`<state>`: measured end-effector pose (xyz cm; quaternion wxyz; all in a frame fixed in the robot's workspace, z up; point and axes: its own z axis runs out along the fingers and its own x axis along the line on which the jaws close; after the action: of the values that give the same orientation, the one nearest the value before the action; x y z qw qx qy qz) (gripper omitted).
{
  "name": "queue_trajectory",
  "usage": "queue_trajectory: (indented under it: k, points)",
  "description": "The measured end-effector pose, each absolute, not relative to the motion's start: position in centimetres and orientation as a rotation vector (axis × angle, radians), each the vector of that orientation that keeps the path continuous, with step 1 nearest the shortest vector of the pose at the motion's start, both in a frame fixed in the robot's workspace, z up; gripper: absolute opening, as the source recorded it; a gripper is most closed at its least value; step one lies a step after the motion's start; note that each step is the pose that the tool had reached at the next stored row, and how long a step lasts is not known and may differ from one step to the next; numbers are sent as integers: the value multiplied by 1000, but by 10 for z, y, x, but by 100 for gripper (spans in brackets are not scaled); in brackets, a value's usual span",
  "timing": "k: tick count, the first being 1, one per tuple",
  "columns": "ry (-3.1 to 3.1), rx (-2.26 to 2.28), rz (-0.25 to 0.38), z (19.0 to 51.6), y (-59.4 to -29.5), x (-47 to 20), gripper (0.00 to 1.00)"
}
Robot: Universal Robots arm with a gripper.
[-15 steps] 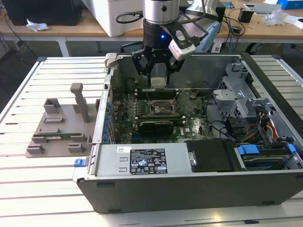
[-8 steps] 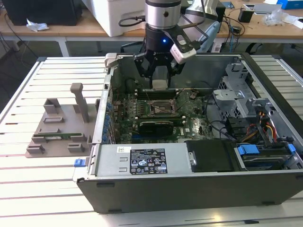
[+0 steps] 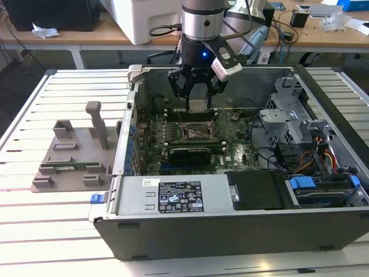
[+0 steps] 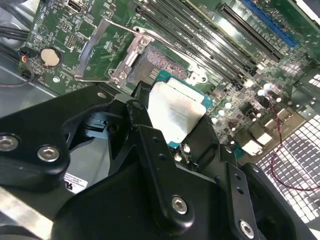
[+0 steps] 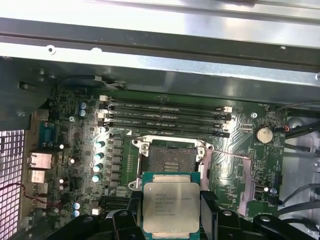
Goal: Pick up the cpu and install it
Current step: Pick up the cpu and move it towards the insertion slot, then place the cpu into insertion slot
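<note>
The cpu (image 3: pixel 197 105) is a small square chip with a silvery metal top and a green rim, and my gripper (image 3: pixel 196 99) is shut on it. It hangs inside the open computer case, a little above the green motherboard (image 3: pixel 239 151). In both wrist views the black fingers (image 5: pixel 210 212) clamp two opposite edges of the cpu (image 5: pixel 171 202). The open socket (image 5: pixel 169 158) with its bare contact field lies just beyond the chip. In the second wrist view the cpu (image 4: pixel 175 112) is tilted over the socket (image 4: pixel 151 61), whose metal frame (image 4: pixel 100 55) is swung up.
The case wall (image 3: pixel 230 213) with a labelled power supply stands toward the camera. Drive cages and cables (image 3: pixel 311 144) fill the exterior view's right. Memory slots (image 5: pixel 165 114) run beside the socket. A grey plastic tray (image 3: pixel 69 158) holding a green memory stick lies at the exterior view's left.
</note>
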<state>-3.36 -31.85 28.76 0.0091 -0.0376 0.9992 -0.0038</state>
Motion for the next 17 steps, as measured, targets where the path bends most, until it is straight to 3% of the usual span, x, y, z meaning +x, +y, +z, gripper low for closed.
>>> queue_trajectory:
  k: [17]
  points:
    - [3121, -118, -17, 281, -316, -32, 55]
